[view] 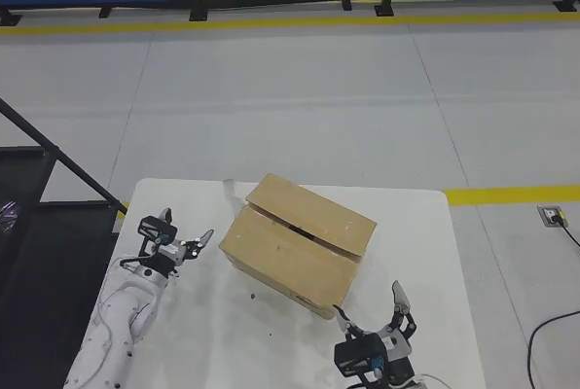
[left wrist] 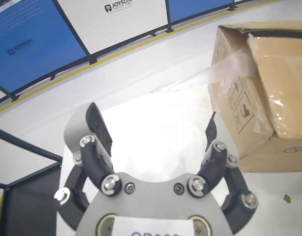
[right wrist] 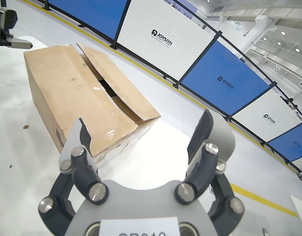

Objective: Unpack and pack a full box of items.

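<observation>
**Box sitting between both grippers, nobody's holding anything**

So the cardboard box (view: 298, 243) sits on the white table (view: 222, 340), turned at an angle, right between the two grippers. The top flaps are down but not sealed. There's a dark gap running along the seam where the two flaps meet, and one flap sits a little higher than the other.

The left gripper (view: 186, 228) hangs well above the table off one short end of the box, near it but not touching. Its fingers are spread wide with nothing between them. From the left wrist view, the box end is just ahead and off to one side of the gripper. A loose strip of clear tape (left wrist: 214, 74) comes off the top of that end and stretches out over the table ahead of the gripper. The printed handling symbols on that end face the gripper.

The right gripper (view: 370, 306) is at the opposite low corner of the box, just beside it. I can't tell from the top view whether it's touching, but the right wrist view shows the corner close in front of one finger. Its fingers are spread apart too, and it's empty.

A small brown scrap (right wrist: 25, 127) lies on the table beside the box's long side, between the two grippers.
</observation>
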